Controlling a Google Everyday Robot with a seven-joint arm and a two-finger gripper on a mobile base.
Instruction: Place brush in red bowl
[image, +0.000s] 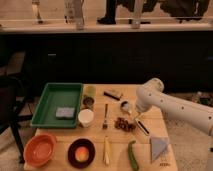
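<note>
Wooden table (119, 142) is loaded with stuff and the white arm (170, 106) reaches in from the right. Its gripper (136, 119) is down low right by a black-handled spoon (143, 127), and it's loose, not clamped on anything. Green tray (60, 97) sits well left of the gripper, the red bowl (40, 150) is way out left and closer to the front edge, and the brush (105, 116) lies flat near the gripper's left, just past a pile of dark bits (125, 124), well apart from the bowl.

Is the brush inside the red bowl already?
No, the brush lies just right of the white cup, apart from the red bowl at the front left, while the gripper hovers further right.
</note>
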